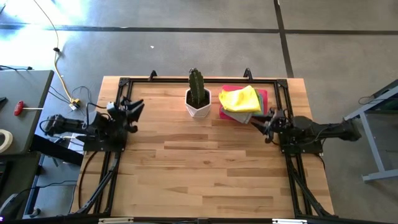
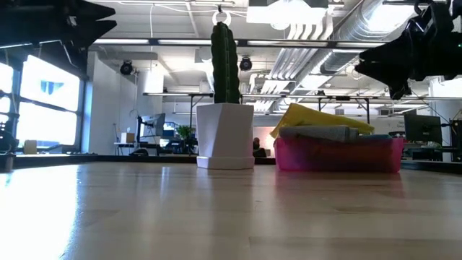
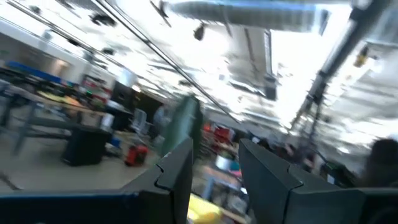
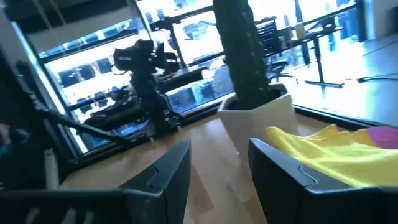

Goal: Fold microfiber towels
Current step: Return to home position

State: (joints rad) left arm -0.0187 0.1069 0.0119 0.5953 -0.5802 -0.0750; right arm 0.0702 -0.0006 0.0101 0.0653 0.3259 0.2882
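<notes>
High view: one pink tray [image 1: 264, 95] at far right holds one yellow towel [image 1: 240, 99] over one grey towel [image 2: 317, 133]; two towels countable. One potted cactus [image 1: 197, 93] stands just left of it. Two grippers, left gripper [image 1: 135, 107] and right gripper [image 1: 261, 121], both slightly parted, holding nothing.

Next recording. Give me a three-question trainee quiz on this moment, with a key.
1. True or false: the right gripper holds a towel.
2. Which towel lies on top in the pink tray? A grey; B yellow; C lime green.
3. Fill in: the potted cactus stands beside the tray, on the side toward the ___ arm.
Key: 1 false; it and the left gripper are both open and empty. 2 B, the yellow towel. 3 left.
</notes>
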